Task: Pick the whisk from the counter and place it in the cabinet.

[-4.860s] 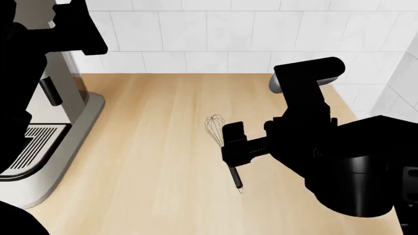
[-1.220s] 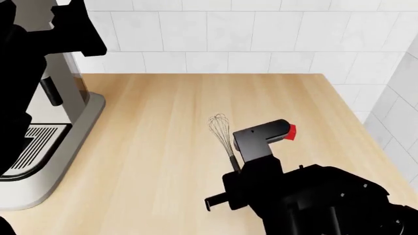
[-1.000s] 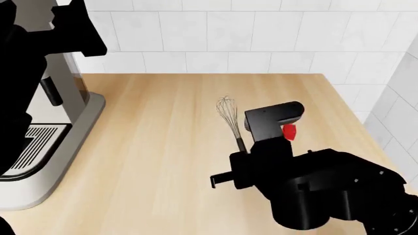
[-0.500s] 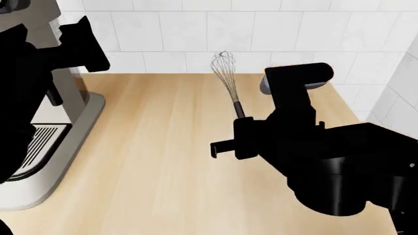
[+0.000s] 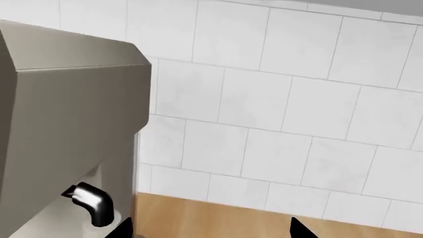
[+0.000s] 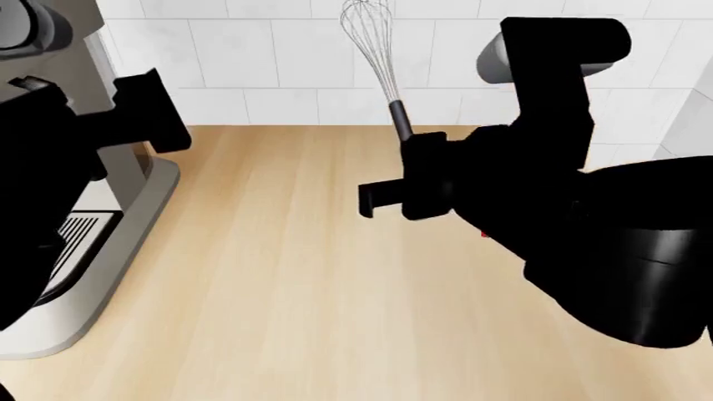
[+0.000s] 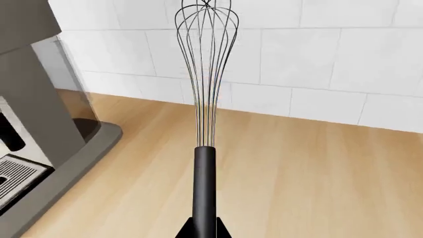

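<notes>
Above the counter [image 6: 279, 276], well clear of the planks, right pincer [image 6: 415, 180] clamped on the whisk [image 6: 376, 63] by the lower end of its dark handle. Whisk upright, tilted only slightly, wire loops straight up from the fingers and set against the white tiled wall [image 6: 290, 67]. From the right wrist view, same whisk [image 7: 205, 109] rising directly out of the grip, handle pinched tight between the two dark fingertips [image 7: 187, 231] at the base, loops fanning at the far end. Below and beyond the held whisk, bare wood-grain counter [image 7: 310, 178]; off to the pincer's left side, a grey coffee machine [image 7: 33, 124] with its drip grille. Just under the right arm, a sliver of a small red cube [image 6: 485, 233], mostly hidden.

Left pincer [image 5: 211, 232] raised near the coffee machine [image 5: 66, 139], only two dark fingertip corners visible, well apart from each other with nothing between them; spread wide, gripping nothing. Beyond it, tiled wall [image 5: 297, 124] and a strip of counter [image 5: 218, 220]. Head view: left arm [image 6: 67, 159] a dark mass in front of the machine [image 6: 100, 234]
</notes>
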{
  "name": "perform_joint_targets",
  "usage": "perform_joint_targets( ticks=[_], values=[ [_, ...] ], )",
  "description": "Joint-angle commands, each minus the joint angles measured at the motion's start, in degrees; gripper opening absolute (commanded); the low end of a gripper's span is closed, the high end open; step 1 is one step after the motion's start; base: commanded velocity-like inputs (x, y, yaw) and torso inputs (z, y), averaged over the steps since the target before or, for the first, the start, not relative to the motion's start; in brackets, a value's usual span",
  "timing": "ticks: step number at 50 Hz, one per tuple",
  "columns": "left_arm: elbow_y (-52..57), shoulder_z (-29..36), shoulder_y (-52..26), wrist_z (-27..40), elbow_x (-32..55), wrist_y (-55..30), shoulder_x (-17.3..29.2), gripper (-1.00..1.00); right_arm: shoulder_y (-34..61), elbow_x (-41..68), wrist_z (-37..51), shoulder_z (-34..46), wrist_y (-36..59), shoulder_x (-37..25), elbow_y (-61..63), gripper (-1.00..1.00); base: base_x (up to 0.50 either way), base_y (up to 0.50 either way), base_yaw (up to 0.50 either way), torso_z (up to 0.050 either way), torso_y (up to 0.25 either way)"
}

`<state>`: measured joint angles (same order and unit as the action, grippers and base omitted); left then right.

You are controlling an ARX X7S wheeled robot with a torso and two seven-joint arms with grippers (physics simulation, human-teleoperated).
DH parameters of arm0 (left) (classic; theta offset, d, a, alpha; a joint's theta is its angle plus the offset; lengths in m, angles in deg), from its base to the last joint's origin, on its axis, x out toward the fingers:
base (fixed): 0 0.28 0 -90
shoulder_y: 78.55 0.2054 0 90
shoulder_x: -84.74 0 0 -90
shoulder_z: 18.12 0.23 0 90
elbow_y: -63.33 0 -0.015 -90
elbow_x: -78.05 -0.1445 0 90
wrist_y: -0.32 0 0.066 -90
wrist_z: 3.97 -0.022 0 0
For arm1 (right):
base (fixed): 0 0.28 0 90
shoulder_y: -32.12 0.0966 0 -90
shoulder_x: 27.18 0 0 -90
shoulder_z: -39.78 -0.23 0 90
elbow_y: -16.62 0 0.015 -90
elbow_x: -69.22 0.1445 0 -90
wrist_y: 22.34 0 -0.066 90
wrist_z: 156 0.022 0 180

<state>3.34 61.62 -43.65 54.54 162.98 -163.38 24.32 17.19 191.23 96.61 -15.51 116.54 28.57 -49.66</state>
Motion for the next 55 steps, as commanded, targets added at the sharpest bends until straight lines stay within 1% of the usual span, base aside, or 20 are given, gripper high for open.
perform_joint_targets(
  ticks=[1, 16, 29, 48, 55],
  values=[
    [-0.15, 0.0, 0.43, 1.52, 1.75, 0.0, 0.32, 1.0, 3.31, 1.23, -3.59, -3.7, -0.27, -0.48, 2.13, -1.0, 0.0, 0.0, 0.0, 0.0, 0.0],
    [-0.42, 0.83, 0.33, 1.09, 1.29, 0.76, 0.57, 1.0, 2.03, -2.73, -10.15, -7.62, -1.68, -0.04, 2.33, -1.0, 0.0, 0.0, 0.0, 0.0, 0.0],
    [-0.46, 1.26, 0.48, 1.08, 1.39, 1.36, 0.86, 1.0, 1.07, -3.93, -14.03, -10.58, -2.44, -0.46, 6.19, -1.0, 0.0, 0.0, 0.0, 0.0, 0.0],
    [-0.54, 1.37, 0.95, 1.7, 2.26, 2.31, 1.28, 1.0, 1.83, -4.89, -17.41, -11.94, -2.2, -0.27, 8.58, -1.0, 0.0, 0.0, 0.0, 0.0, 0.0],
    [-0.42, 1.45, 1.04, 1.72, 2.39, 2.61, 1.55, 1.0, 2.62, -7.52, -20.49, -12.72, -1.54, 0.41, 9.05, -1.0, 0.0, 0.0, 0.0, 0.0, 0.0]
  ],
)
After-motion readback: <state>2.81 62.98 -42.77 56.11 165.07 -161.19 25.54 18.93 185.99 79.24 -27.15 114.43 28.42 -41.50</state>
